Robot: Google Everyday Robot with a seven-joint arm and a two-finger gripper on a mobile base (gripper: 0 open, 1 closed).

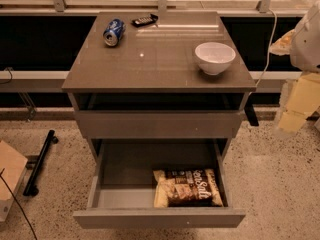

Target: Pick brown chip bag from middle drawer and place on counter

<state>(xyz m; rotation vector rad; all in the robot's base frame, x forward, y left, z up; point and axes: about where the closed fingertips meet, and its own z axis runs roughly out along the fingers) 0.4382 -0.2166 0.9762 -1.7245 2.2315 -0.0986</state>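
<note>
The brown chip bag (187, 188) sits front-right in the open middle drawer (125, 170). Your gripper (294, 106) hangs far right; spread wide open. Watch it: reaching in low, you could clip the upper drawer front (157, 124).

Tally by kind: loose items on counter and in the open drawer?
Blue soda can: 1
White bowl: 1
Black remote-like device: 1
Brown chip bag: 1
Total: 4
Three on the counter, bag in the middle drawer; gripper hangs right of the counter.
</note>
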